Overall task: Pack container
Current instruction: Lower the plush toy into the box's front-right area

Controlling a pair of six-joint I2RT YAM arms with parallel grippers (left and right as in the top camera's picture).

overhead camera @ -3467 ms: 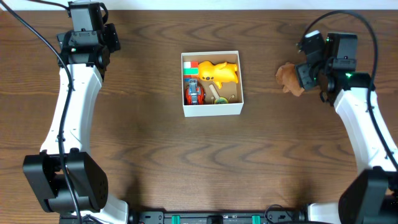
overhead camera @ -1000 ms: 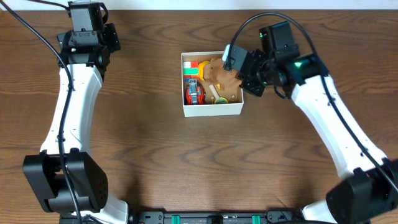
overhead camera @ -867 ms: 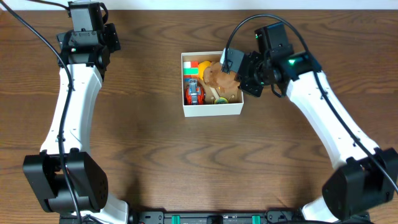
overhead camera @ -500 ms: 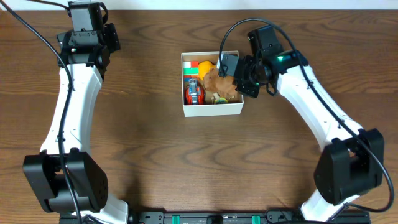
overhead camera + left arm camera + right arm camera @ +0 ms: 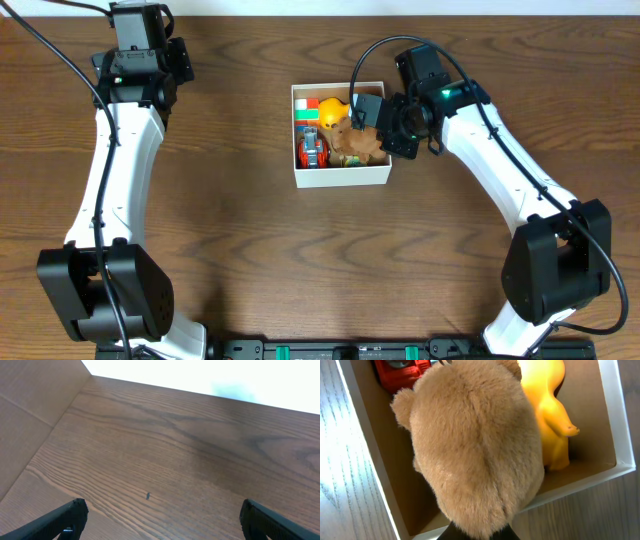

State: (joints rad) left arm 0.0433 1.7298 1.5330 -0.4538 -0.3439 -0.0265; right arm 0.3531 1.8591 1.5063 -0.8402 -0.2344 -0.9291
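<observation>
The container (image 5: 340, 178) is a shallow white box with a tan-brown bottom, standing at the table's middle back. My right gripper (image 5: 368, 128) is shut on a tan plush toy (image 5: 348, 140) and holds it over the box's right half. In the right wrist view the plush toy (image 5: 475, 445) fills the frame above the container's white wall (image 5: 367, 460), and the dark jaws of the right gripper (image 5: 477, 533) pinch its lower end. A yellow duck-like toy (image 5: 550, 415) and a red toy (image 5: 400, 371) lie in the box. My left gripper (image 5: 160, 517) stands open over bare wood at the far left.
Inside the box there are also a yellow toy (image 5: 332, 108), a red wheeled toy (image 5: 312, 150) and small red and green blocks (image 5: 308, 108). The left arm (image 5: 120, 150) runs along the table's left side. A cardboard panel (image 5: 30, 415) shows at the left of the left wrist view.
My right gripper has carried the plush toy a little further left and down into the container, where it now covers part of the yellow toy. The left arm has not moved.
</observation>
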